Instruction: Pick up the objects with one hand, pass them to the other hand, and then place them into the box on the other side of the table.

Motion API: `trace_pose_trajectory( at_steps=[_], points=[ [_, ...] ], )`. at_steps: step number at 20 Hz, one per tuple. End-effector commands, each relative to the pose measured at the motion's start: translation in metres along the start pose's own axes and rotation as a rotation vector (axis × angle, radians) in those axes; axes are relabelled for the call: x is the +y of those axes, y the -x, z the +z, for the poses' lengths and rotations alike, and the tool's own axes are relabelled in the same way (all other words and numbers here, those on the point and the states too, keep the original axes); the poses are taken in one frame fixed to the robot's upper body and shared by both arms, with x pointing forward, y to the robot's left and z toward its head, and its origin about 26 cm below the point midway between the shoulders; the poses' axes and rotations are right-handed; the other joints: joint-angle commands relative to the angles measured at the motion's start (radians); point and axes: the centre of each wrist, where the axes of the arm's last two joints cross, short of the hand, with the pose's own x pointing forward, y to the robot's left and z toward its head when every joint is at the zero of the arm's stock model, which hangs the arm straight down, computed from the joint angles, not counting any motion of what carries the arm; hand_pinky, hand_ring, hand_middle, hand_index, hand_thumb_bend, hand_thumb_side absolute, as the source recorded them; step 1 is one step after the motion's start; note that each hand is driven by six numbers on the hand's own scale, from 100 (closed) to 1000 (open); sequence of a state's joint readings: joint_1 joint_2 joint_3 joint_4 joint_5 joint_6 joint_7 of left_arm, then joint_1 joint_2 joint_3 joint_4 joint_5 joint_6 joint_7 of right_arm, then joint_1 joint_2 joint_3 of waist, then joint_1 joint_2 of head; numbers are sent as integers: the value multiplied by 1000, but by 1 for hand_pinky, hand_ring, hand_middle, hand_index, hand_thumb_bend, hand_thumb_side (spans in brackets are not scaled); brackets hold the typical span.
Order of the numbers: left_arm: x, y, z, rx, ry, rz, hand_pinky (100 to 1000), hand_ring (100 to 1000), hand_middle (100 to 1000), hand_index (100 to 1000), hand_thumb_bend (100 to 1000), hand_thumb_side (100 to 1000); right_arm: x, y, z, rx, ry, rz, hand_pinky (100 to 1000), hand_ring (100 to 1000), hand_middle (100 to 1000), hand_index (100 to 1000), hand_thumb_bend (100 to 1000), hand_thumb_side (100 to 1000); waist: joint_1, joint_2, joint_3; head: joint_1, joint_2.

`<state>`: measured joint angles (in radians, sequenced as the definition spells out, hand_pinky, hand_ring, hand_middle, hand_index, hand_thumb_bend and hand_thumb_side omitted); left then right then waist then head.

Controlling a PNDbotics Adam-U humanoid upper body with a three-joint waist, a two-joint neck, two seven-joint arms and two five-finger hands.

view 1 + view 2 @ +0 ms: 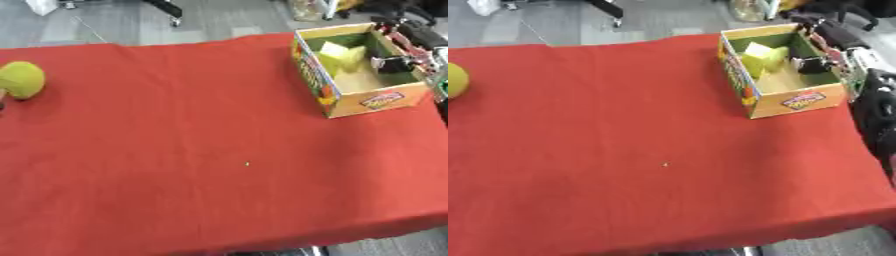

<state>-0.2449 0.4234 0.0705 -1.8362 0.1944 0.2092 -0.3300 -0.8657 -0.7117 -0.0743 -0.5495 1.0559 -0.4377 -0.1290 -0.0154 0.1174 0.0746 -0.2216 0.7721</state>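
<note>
A lime-green round object [19, 79] rests on the red tablecloth at the far left edge. The open cardboard box [378, 99] stands at the back right, with pale yellow objects [339, 55] lying in its far left part. My right arm [415, 42] comes in from the upper right corner. Its hand [391, 64] hangs inside the box over the right half. The hand is open, empty, and apart from the yellow objects. A dark sliver [2, 97] at the left edge, just below the green object, may be my left hand.
The red cloth [219, 150] covers the whole table, with a tiny pale speck [247, 163] near the middle. A black shape [878, 117] stands off the table's right edge. Grey floor and chair legs lie beyond the far edge.
</note>
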Motion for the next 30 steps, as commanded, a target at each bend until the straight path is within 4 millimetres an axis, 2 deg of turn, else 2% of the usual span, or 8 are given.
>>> trace_pose_trajectory(
  at_steps=[1, 17, 23, 26, 30],
  points=[
    [3, -8, 1, -21, 4, -16, 838, 759, 707, 813, 631, 736, -26, 13, 1, 18, 47, 51, 810, 783, 809, 1000, 100, 242, 4, 4, -1, -3, -2],
    [3, -7, 1, -20, 8, -14, 840, 760, 707, 813, 628, 736, -25, 13, 1, 19, 35, 54, 812, 785, 811, 1000, 100, 241, 5, 3, 0, -10, -2],
    [6, -11, -1, -26, 7, -35, 840, 761, 707, 813, 625, 736, -37, 10, 1, -37, 81, 64, 813, 783, 809, 1000, 100, 230, 5, 4, -3, -4, -2],
    [18, -21, -7, -29, -8, -116, 837, 762, 711, 817, 619, 732, -58, -5, -2, -176, 179, 78, 813, 776, 794, 1000, 100, 170, 6, 5, -11, 19, -2],
    [36, -28, -16, -9, -57, -236, 832, 763, 712, 818, 615, 712, -78, -33, -5, -321, 265, 56, 816, 778, 793, 1000, 100, 143, 11, 4, -22, 54, -2]
  ],
)
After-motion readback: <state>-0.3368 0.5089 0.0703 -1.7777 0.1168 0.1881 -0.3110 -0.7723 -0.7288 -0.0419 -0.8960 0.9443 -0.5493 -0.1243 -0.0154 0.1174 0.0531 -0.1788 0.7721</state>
